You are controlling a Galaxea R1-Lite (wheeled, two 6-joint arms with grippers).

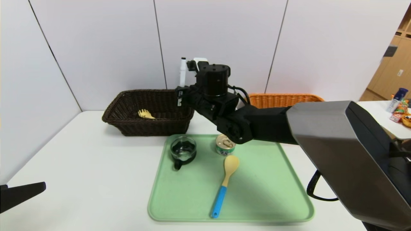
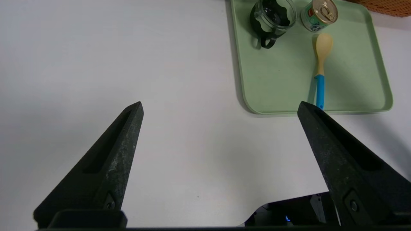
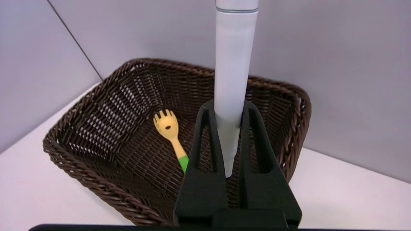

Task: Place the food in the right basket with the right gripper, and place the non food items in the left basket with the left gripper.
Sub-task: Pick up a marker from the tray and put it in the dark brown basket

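Observation:
My right gripper point(image 1: 180, 94) is shut on the white marker point(image 1: 182, 72), holding it upright over the right end of the dark brown left basket point(image 1: 112, 110). The right wrist view shows the marker point(image 3: 232, 80) between my fingers point(image 3: 205, 134), above that basket point(image 3: 96, 179). The yellow pasta fork point(image 1: 146, 114) lies inside it. The glass cup point(image 1: 183, 149), the gold-lidded tin point(image 1: 224, 144) and the blue-handled spoon point(image 1: 224, 183) sit on the green tray point(image 1: 266, 192). The orange right basket point(image 1: 282, 98) is partly behind my arm. The bread loaf is out of view. My left gripper point(image 2: 220, 107) is open and empty, parked at the near left.
White wall panels stand right behind both baskets. A second table with packets point(image 1: 399, 106) is at the far right. My right arm reaches across above the tray's back edge. The table's near edge shows in the left wrist view point(image 2: 257, 205).

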